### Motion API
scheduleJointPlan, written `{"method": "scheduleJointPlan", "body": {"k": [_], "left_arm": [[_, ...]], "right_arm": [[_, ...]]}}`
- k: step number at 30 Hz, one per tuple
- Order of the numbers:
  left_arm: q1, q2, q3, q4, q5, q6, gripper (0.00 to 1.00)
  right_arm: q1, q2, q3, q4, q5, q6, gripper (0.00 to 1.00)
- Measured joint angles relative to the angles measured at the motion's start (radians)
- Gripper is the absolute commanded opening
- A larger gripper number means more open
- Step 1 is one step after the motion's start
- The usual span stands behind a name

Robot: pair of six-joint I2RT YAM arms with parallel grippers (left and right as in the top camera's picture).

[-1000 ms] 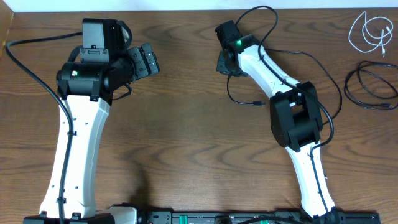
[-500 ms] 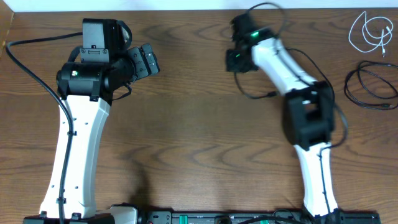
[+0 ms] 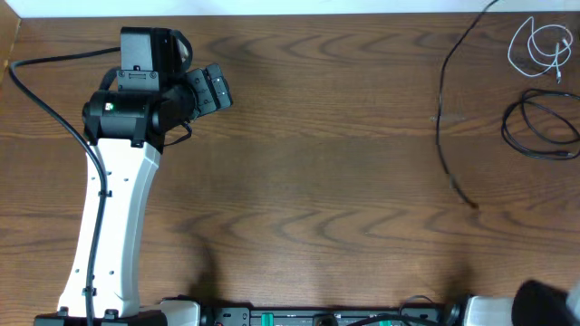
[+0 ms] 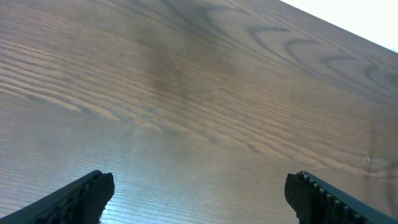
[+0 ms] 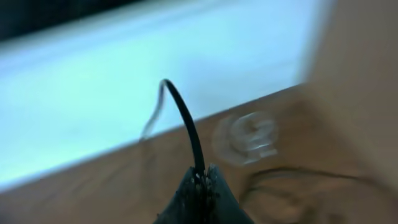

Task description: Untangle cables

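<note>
While holding long black cable (image 3: 441, 118) at upper right, risked re-tangling.
Pinched it in right end effector (image 5: 199, 190), with left end effector (image 4: 199, 193) spread; could have swung its tail into white cable (image 3: 539, 45) and black coil (image 3: 541, 127).

Along the left side of the table (image 3: 299, 181) stands the left arm (image 3: 113, 208), the left gripper (image 3: 220, 88) at its far end, fingers spread over bare wood. In the far right corner lies a small cable coil (image 3: 542, 47); just nearer, apart from it, a larger cable loop (image 3: 541, 127). Left of both, a long cable (image 3: 439, 118) runs from the far edge toward mid-table — its upper end seemingly pinched between the fingers of the right gripper (image 5: 200, 183), though that view is blurred.
</note>
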Motion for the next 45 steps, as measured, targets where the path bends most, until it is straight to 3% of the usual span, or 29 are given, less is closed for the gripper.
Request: {"method": "scheduleJointPlan", "body": {"k": [5, 9, 20, 29, 31, 35, 39, 45], "left_arm": [[0.0, 0.0, 0.0, 0.001, 0.0, 0.0, 0.94], [0.0, 0.0, 0.0, 0.005, 0.0, 0.0, 0.94], [0.0, 0.0, 0.0, 0.005, 0.0, 0.0, 0.94], [0.0, 0.0, 0.0, 0.008, 0.0, 0.0, 0.94], [0.0, 0.0, 0.0, 0.008, 0.0, 0.0, 0.94], [0.0, 0.0, 0.0, 0.009, 0.0, 0.0, 0.94], [0.0, 0.0, 0.0, 0.009, 0.0, 0.0, 0.94], [0.0, 0.0, 0.0, 0.009, 0.0, 0.0, 0.94]], "right_arm": [[-0.238, -0.035, -0.001, 0.087, 0.067, 0.0, 0.01], [-0.337, -0.015, -0.002, 0.13, 0.091, -0.004, 0.01], [-0.378, 0.13, -0.007, 0.161, 0.16, -0.011, 0.01], [-0.37, 0.262, -0.008, 0.026, 0.172, -0.019, 0.03], [-0.364, 0.294, -0.009, -0.01, 0.163, -0.017, 0.27], [-0.35, 0.343, -0.01, -0.065, 0.106, -0.028, 0.63], [-0.328, 0.363, -0.011, -0.105, 0.047, -0.031, 0.82], [-0.262, 0.363, -0.011, -0.175, -0.034, -0.05, 0.99]]}}
